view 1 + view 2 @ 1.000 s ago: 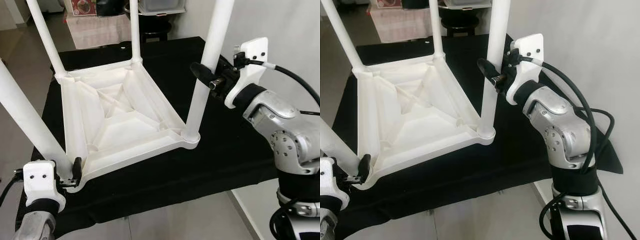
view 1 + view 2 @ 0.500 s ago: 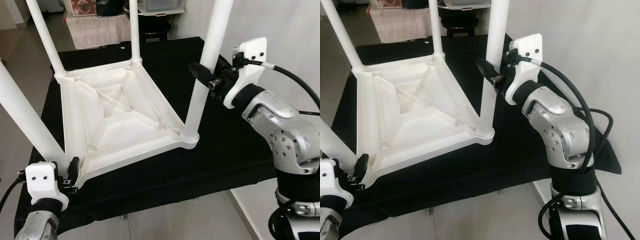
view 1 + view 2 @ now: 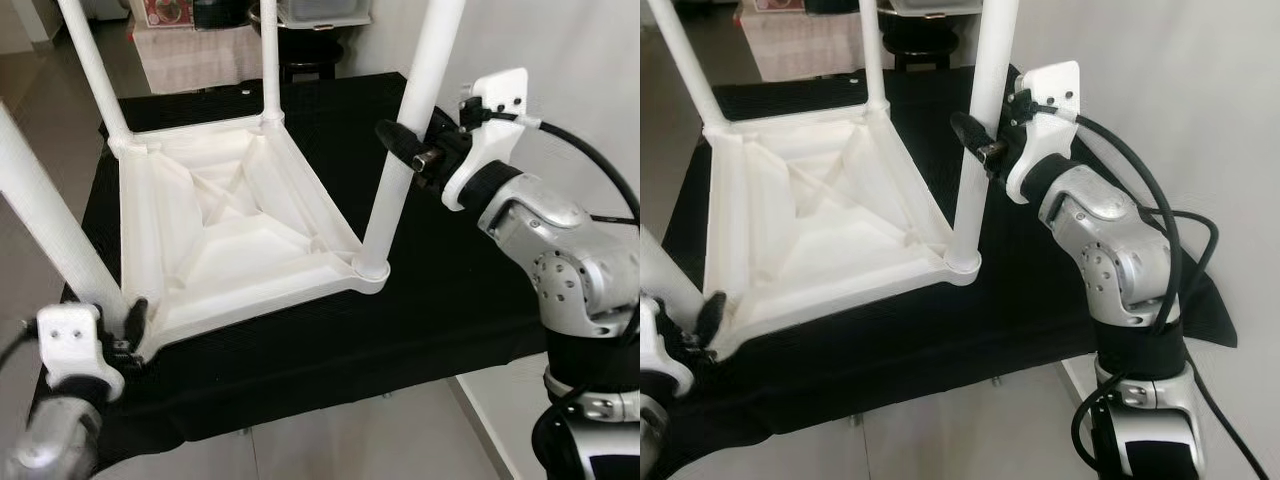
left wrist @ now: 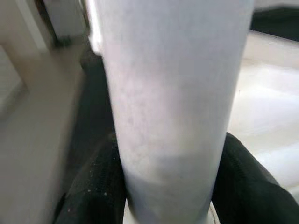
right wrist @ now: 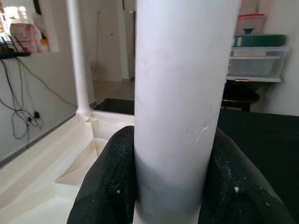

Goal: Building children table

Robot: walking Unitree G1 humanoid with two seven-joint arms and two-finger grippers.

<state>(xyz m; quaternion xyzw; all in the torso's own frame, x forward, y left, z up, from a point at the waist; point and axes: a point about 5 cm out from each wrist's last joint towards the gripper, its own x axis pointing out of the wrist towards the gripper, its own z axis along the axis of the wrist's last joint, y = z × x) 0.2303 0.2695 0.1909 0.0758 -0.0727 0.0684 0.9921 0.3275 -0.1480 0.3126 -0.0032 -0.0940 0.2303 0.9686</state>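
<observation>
Slid leftward, table (image 3: pixel 230 235) (upside down): left hand (image 3: pixel 130 322) clamps its near leg (image 3: pixel 45 225), right hand (image 3: pixel 408 150) another leg (image 3: pixel 400 160).

Four white legs (image 3: pixel 405 150) are sticking up from the upside-down table (image 3: pixel 230 235), leaving open room in the middle.

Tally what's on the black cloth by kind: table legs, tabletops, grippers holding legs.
White table legs: 4 — near left, far left, far middle, near right
White tabletop, upside down: 1
Grippers shut on a leg: 2 — left gripper, right gripper
Total: 7
</observation>
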